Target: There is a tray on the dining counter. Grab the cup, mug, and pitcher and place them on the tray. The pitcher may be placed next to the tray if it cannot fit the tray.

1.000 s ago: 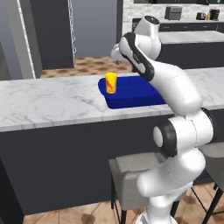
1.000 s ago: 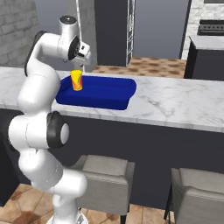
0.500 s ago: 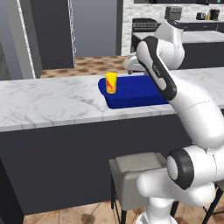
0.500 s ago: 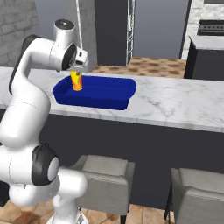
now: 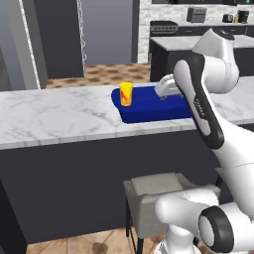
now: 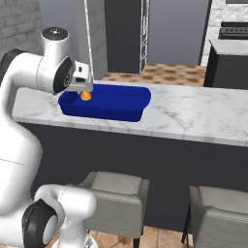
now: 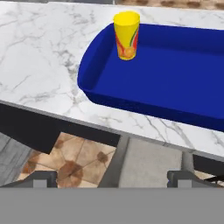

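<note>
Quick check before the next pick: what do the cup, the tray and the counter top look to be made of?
Cup: probably plastic or glazed ceramic; opaque yellow with red-orange swirls, smooth wall.
Tray: likely moulded plastic or enamelled metal; uniform dark blue, rounded rim, faint sheen.
Counter top: looks like polished marble, white with grey veins.

This is a rendered home kitchen with a dining bar: a long dining counter (image 5: 59, 116) with a white grey-veined marble top and dark charcoal base has grey upholstered stools (image 6: 118, 193) drawn up to it. Behind it stand dark cabinets under a second marble worktop (image 5: 191, 42) backed by a white brick wall, with small appliances (image 5: 197, 14) on it. The floor is patterned terracotta tile (image 6: 169, 74), and a blue tray (image 7: 175, 83) holding a yellow cup (image 7: 126, 35) sits on the counter.
</note>
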Controlling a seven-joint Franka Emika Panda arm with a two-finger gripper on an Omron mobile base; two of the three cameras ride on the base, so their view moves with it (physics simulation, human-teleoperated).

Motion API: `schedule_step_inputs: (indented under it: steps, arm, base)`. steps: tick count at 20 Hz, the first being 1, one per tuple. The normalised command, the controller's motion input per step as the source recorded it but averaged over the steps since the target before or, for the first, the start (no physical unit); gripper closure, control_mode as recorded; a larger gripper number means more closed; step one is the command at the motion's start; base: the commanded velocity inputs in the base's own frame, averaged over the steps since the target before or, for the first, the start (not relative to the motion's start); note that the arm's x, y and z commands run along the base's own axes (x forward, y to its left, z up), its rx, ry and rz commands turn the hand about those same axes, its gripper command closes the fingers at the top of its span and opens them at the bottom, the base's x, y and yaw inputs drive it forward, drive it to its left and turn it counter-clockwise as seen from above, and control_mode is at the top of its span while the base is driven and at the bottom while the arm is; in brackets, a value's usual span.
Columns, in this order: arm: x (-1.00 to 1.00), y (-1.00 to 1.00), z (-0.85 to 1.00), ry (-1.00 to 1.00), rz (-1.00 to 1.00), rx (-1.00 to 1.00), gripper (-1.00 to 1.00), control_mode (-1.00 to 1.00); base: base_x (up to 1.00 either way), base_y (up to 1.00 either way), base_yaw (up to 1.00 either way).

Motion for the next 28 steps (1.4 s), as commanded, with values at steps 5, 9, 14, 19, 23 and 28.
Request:
schedule_step_inputs:
  steps: [5, 9, 14, 19, 23, 28]
  arm:
    - [-0.68, -0.01, -0.01, 0.0, -0.02, -0.12, -1.0, -1.0]
    - [-0.55, -0.01, -0.06, 0.0, -0.06, -0.01, -1.0, -1.0]
    - [-0.37, -0.04, -0.03, 0.0, -0.09, 0.0, -1.0, -1.0]
    - [-0.3, -0.39, 0.0, 0.0, -0.11, 0.01, -1.0, -1.0]
    - [-0.15, -0.22, 0.0, 0.0, -0.11, 0.0, -1.0, -1.0]
    - [-0.03, -0.01, 0.0, 0.0, -0.02, 0.0, -1.0, -1.0]
  base:
    - [0.0, 0.0, 0.0]
    - [0.0, 0.0, 0.0]
    - [0.0, 0.0, 0.0]
    - [0.0, 0.0, 0.0]
    - [0.0, 0.0, 0.0]
    - [0.0, 0.0, 0.0]
